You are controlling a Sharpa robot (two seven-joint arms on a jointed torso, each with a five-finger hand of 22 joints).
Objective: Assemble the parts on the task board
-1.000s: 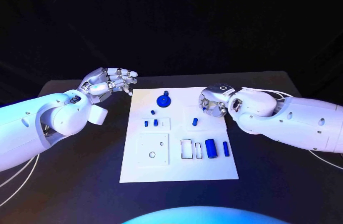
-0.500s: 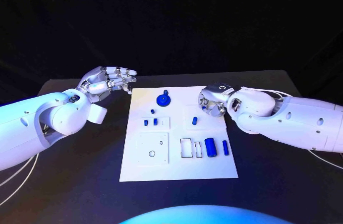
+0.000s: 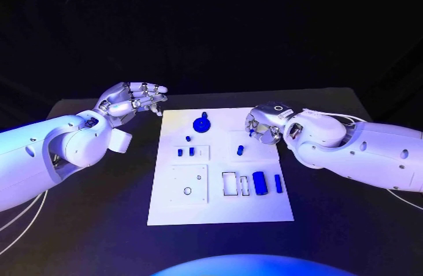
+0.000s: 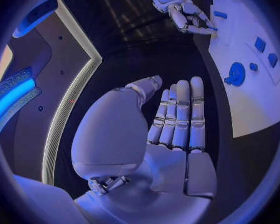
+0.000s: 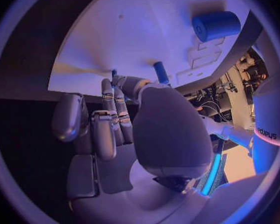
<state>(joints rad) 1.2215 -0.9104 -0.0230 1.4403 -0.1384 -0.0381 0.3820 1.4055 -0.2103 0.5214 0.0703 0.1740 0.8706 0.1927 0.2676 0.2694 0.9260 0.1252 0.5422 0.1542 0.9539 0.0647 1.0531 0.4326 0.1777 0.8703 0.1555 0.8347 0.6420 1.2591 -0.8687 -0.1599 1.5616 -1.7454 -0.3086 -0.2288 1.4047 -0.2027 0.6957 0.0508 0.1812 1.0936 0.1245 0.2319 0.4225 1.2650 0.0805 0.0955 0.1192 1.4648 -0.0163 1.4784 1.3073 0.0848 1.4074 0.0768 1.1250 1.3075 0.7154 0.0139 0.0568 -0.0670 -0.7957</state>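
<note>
Task board (image 3: 220,206): the white plate lies in the middle of the black table (image 3: 343,227), its long side running away from the robot.
Near row of parts: at the near right of the board a fat blue cylinder (image 3: 260,182) lies beside a slimmer blue bar (image 3: 279,183), both next to two empty rectangular slots.
Middle row: two short blue pegs (image 3: 186,152) stand close together left of centre, and a single blue peg (image 3: 239,149) stands right of centre.
Right hand (image 3: 263,128): it hovers low over the board's right edge, fingers curled inward; something small and blue shows at the fingertips in the right wrist view, but whether it's pinched I cannot tell.
Far row: a round blue disc (image 3: 202,124) sits near the far edge, a small blue knob just behind it.
Left hand (image 3: 134,99): raised off the board's far left corner, fingers straight side by side in the left wrist view, palm empty, touching nothing.
</note>
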